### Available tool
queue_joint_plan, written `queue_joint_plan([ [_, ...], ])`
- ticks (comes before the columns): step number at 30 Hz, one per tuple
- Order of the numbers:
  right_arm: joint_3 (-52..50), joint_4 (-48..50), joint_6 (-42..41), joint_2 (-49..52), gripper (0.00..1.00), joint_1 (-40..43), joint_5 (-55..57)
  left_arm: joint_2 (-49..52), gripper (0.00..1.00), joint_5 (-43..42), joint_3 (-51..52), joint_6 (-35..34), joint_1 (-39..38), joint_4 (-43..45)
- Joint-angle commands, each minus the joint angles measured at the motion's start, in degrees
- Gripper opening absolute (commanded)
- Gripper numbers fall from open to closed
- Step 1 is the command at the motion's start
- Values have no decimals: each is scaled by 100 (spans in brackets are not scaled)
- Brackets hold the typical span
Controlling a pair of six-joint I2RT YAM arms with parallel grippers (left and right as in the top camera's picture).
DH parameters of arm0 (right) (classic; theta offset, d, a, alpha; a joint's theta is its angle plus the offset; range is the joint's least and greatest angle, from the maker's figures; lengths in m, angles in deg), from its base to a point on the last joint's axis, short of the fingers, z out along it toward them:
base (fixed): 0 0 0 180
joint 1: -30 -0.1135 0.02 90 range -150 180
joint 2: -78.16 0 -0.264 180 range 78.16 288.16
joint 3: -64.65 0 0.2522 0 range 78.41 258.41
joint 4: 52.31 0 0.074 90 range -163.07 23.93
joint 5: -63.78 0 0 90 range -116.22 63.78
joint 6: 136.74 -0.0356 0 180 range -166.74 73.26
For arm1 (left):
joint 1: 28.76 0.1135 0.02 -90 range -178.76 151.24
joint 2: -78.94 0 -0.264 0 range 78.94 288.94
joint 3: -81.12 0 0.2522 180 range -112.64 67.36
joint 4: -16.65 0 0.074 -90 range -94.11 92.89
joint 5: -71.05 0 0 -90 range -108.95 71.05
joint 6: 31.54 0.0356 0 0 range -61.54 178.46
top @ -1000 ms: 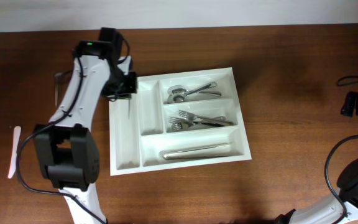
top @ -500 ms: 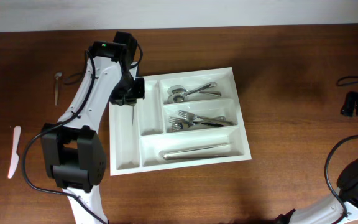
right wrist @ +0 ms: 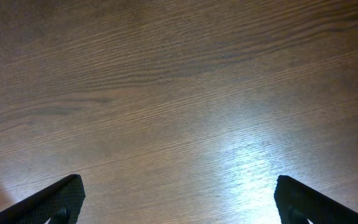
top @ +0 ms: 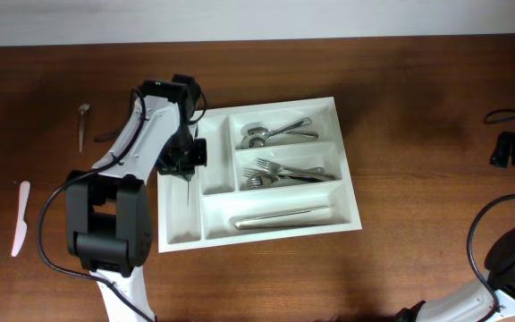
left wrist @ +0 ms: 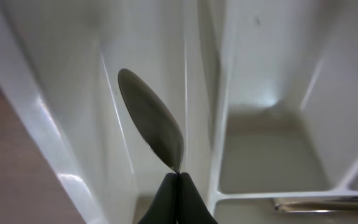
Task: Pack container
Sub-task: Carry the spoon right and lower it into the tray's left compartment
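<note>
White plastic made up the container [top: 175,224], a wide cutlery tray lying at the middle of the brown wooden table [top: 418,89], slightly askew to the table's edges. It had two narrow upright compartments on its left side and three wide crosswise ones on its right. Spoons [top: 275,132] lay in the far crosswise compartment, forks [top: 289,173] in the middle one and knives [top: 280,216] in the near one.

The left gripper [top: 186,159] hung directly above the tray's left part, over the outermost narrow compartment. Its jaws were pressed fully together on the end of a slim metal utensil [top: 187,183], which pointed down into that compartment. From the left wrist, the closed gripper [left wrist: 178,193] pinched the utensil [left wrist: 151,127] at the base of its rounded, flat end, with the container [left wrist: 266,155] filling the view beneath it. Whether the utensil touched the tray could not be told.

The right gripper [right wrist: 179,202] stood well apart from the container at the table's right edge, jaws spread wide and holding nothing, with only bare wood below.

Left of the tray, on the table, lay a small metal piece [top: 82,125] and, nearer the edge, a white plastic utensil [top: 20,228].
</note>
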State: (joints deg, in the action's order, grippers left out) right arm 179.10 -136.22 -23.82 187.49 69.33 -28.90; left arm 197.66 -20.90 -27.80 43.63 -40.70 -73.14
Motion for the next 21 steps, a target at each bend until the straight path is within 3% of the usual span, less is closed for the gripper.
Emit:
queue_joint_plan([
  [1,-20,17,-4,-13,99,7,-28,-153,2,50,63,-101,98,46],
  [12,-20,17,-4,-13,99,7,-31,-153,11,74,68,-96,308,219],
  [21,-20,15,-4,-13,99,7,-31,-153,32,94,33,127,313,470],
])
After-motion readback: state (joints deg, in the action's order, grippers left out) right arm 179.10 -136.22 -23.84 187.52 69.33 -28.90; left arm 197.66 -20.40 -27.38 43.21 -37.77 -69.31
